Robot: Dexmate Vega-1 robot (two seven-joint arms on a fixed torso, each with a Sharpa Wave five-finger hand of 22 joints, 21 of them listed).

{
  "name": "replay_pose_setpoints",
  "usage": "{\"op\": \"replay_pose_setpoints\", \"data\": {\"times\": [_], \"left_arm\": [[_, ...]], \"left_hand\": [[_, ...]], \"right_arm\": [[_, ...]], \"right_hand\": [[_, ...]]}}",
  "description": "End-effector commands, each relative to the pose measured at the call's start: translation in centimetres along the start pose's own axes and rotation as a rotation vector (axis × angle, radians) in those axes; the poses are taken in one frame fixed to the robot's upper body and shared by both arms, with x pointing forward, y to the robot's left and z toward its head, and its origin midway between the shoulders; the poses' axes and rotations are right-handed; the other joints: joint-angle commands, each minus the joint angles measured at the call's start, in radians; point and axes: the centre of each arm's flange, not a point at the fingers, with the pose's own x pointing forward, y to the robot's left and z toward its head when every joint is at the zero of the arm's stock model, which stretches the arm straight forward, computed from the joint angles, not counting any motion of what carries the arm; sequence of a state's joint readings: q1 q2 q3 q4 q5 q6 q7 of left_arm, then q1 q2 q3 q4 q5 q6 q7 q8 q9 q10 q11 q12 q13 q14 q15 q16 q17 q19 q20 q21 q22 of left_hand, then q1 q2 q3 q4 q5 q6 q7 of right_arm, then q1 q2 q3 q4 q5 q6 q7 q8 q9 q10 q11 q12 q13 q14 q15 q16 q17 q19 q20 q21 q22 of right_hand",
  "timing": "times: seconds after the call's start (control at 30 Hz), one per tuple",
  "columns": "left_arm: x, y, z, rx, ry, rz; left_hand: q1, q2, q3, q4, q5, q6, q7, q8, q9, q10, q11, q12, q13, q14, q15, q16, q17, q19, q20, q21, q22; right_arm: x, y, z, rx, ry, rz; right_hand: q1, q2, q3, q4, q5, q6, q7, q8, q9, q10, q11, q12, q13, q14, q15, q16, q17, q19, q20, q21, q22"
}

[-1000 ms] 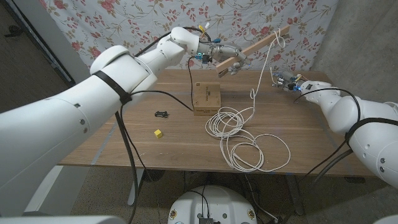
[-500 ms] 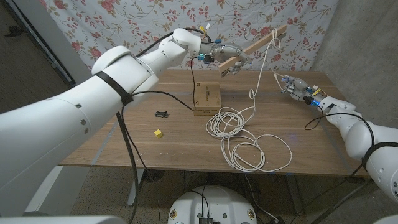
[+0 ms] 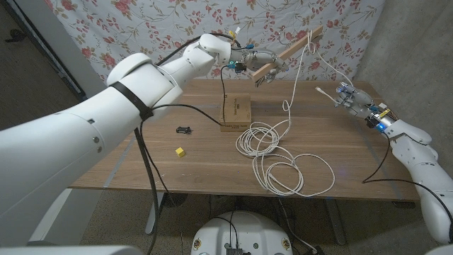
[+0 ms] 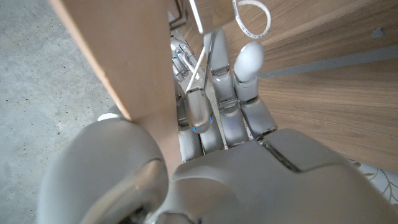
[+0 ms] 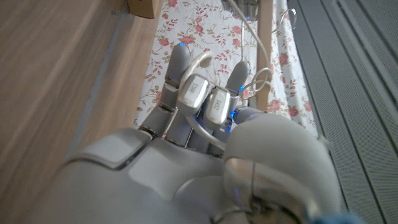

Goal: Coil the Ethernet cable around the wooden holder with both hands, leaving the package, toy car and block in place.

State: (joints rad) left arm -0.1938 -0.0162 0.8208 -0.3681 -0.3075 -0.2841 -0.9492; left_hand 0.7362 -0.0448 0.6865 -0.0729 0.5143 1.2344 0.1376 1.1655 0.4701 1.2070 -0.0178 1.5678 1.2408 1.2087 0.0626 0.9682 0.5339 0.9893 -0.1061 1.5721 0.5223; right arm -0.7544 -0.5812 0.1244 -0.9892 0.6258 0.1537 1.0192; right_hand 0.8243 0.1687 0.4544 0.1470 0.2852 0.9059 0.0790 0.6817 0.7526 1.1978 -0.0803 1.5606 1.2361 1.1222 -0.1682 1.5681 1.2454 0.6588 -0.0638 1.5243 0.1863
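Our left hand (image 3: 263,65) grips the wooden holder (image 3: 297,47) aloft while our right hand (image 3: 352,96) pinches the Ethernet cable (image 3: 306,67) beside it, ready for wrapping.

— Where is the wooden holder (image 3: 294,48)?
— Raised above the table's far edge, a pale flat slat tilted up toward the right.

— And the Ethernet cable (image 3: 277,157)?
— White; mostly in loose loops on the table, one strand rising to the slat's upper end.

— The rest?
— The brown package (image 3: 236,111) lies flat beside the loops; the small black toy car (image 3: 185,129) and yellow block (image 3: 180,151) sit to its left.
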Motion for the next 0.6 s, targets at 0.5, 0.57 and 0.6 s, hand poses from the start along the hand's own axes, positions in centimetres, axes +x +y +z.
{"op": "replay_pose_setpoints", "data": {"times": [0.5, 0.57, 0.6], "left_arm": [[3.5, -1.4, 0.8, 0.101, 0.157, -0.035], [3.8, -1.5, 1.2, 0.129, 0.184, -0.055], [4.0, -1.6, 1.3, 0.142, 0.198, -0.063]], "left_hand": [[0.128, 0.145, 0.011, -0.001, 0.003, 0.009, 0.010, 0.014, 0.008, 0.031, -0.020, 0.002, 0.000, 0.220, -0.191, 0.593, 0.298, 0.033, -0.050, 0.005, 0.040], [0.128, 0.145, 0.012, -0.001, 0.004, 0.010, 0.008, 0.017, 0.011, 0.032, -0.020, 0.002, 0.000, 0.219, -0.191, 0.593, 0.300, 0.034, -0.050, 0.001, 0.038], [0.128, 0.145, 0.013, -0.002, 0.004, 0.010, 0.010, 0.015, 0.006, 0.030, -0.020, 0.002, 0.000, 0.219, -0.191, 0.593, 0.302, 0.037, -0.050, -0.003, 0.032]], "right_arm": [[-1.2, 8.0, 13.9, -0.346, -0.152, 0.230], [-1.1, 8.4, 14.9, -0.390, -0.117, 0.234], [-1.0, 8.5, 15.4, -0.402, -0.105, 0.250]], "right_hand": [[-0.001, 0.006, 0.035, -0.008, -0.009, 0.035, 0.023, 0.010, -0.035, 0.011, -0.005, 0.005, 0.001, 0.057, -0.041, 0.003, -0.001, 0.057, -0.065, 0.005, -0.007], [-0.001, 0.005, 0.037, -0.009, -0.010, 0.038, 0.023, 0.011, -0.038, 0.012, -0.007, 0.006, 0.002, 0.058, -0.041, 0.003, -0.001, 0.059, -0.065, 0.004, -0.008], [-0.001, 0.005, 0.038, -0.009, -0.010, 0.038, 0.023, 0.010, -0.040, 0.011, -0.007, 0.005, 0.002, 0.059, -0.041, 0.003, -0.001, 0.058, -0.066, 0.003, -0.008]]}}
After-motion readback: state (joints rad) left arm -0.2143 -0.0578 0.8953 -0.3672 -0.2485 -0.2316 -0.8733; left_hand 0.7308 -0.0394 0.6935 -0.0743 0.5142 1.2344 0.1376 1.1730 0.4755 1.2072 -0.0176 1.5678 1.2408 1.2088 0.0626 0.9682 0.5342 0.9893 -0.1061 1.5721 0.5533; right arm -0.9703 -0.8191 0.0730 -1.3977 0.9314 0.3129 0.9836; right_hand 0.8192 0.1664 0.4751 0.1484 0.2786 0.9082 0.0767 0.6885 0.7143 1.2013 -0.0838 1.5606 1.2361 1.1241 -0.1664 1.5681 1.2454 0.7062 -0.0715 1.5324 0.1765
